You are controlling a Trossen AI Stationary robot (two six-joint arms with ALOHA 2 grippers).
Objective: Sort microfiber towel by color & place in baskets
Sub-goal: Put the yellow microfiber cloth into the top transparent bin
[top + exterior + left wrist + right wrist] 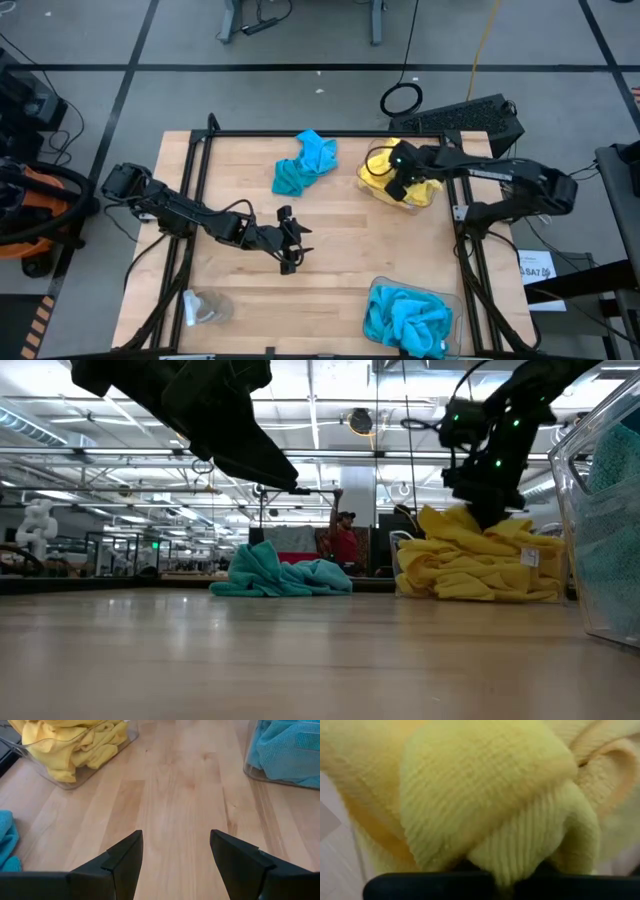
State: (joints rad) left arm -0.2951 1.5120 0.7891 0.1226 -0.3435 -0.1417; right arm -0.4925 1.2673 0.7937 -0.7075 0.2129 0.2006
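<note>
Yellow ribbed towel (485, 795) bunched in right claw (400, 182)

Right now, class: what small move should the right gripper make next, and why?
Probably open. The right gripper is shut on a yellow towel and sits down in the basket of yellow towels, so releasing would leave it there. One blue towel remains loose on the table.

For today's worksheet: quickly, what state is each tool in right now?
Left tool: open, empty, above the table.
Right tool: shut on a yellow towel in the basket.
</note>
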